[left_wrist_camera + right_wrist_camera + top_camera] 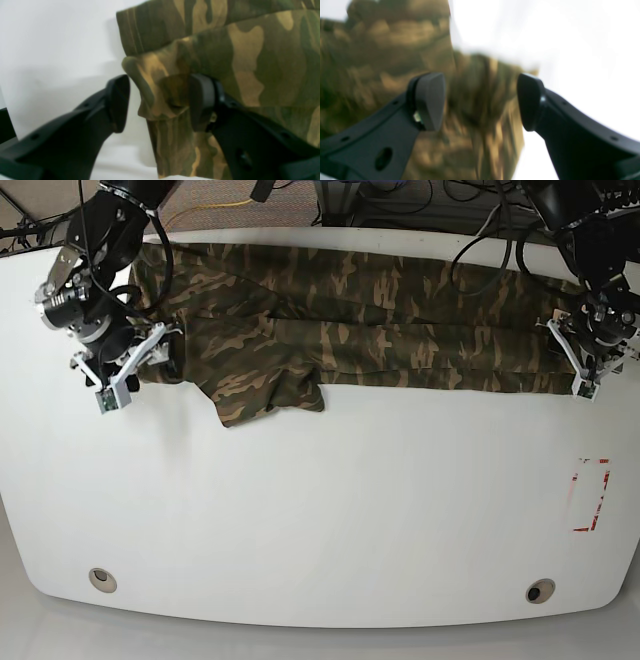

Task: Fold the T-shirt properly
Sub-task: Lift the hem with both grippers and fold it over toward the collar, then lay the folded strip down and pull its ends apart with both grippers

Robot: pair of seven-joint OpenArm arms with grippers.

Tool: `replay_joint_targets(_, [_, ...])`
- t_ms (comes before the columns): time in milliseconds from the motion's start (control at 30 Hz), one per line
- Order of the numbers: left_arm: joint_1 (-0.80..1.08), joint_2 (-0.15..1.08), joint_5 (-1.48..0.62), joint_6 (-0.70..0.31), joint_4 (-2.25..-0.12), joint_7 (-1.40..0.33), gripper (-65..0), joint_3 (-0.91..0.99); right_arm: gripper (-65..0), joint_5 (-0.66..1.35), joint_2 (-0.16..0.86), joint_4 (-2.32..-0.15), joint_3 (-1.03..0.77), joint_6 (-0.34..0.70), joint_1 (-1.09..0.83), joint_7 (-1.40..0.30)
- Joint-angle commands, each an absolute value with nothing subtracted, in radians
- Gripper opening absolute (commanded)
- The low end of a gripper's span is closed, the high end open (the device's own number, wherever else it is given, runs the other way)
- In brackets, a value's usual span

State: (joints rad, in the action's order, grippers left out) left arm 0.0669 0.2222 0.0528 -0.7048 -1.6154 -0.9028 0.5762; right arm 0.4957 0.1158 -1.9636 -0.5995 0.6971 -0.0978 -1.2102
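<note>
Looking down, base view: the T-shirt (350, 320) lies as a long folded band across the far side of the white table (320, 500), one sleeve flap poking toward the near edge left of centre.
Left claw (158, 102): at the band's end on the base view's right; its wrist camera shows the jaws standing apart, a bunched corner of camouflage cloth between them.
Left claw contact: the right-hand pad (201, 100) in that wrist view touches the fabric, the other pad stands clear of it with white table showing in the gap, so no pinch.
Right claw (481, 101): at the band's other end, on the base view's left; jaws spread wide, nothing clamped.
Right wrist view: blurred; the cloth edge sits behind and between the pads, touching or not I cannot tell.
Only in the base view: the whole shirt, both arms, a red marking (592, 495) near the table's right edge, two round holes (101, 579) near the front edge.
Only in the wrist views: the spread of each claw, which from above is too small to judge.
</note>
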Motion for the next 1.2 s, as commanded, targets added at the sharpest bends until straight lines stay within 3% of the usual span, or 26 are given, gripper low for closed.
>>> replay_joint_targets(0, [0.036,0.242,0.045,-0.698,-1.681,-0.897,-30.4,0.585,-21.9,0.503,0.102,-1.966,-0.575,0.698,-0.041,-1.187])
replay_joint_targets(200, [0.036,0.213,0.028,-0.698,-1.745,-0.897,-30.4,0.579,-21.9,0.487,0.101,-1.796,-0.498,0.698,0.085,-1.187])
replay_joint_targets(500, [0.044,0.186,0.03,-0.698,-1.707,-0.895,-30.6,0.582,-21.2,0.363,0.093,-1.376,-0.496,0.698,0.283,-1.179])
replay_joint_targets(833, [0.07,0.179,0.027,-0.698,-1.658,-0.892,-30.6,0.581,-22.2,0.363,0.045,-1.234,-0.49,0.698,0.315,-1.147])
replay_joint_targets(933, [0.064,0.179,0.025,-0.698,-1.632,-0.892,-30.6,0.579,-31.9,0.363,0.027,-1.234,-0.49,0.698,0.312,-1.147])
replay_joint_targets(1000, [0.064,0.179,0.027,-0.698,-1.613,-0.892,-30.6,0.579,-50.6,0.363,0.019,-1.236,-0.493,0.698,0.312,-1.147])
replay_joint_targets(1067, [0.062,0.179,0.027,-0.698,-1.598,-0.892,-30.6,0.579,-65.0,0.363,0.019,-1.245,-0.496,0.698,0.311,-1.147])
replay_joint_targets(1167, [0.059,0.179,0.027,-0.698,-1.558,-0.889,-30.6,0.578,-65.0,0.363,0.019,-1.331,-0.498,0.698,0.277,-1.147])
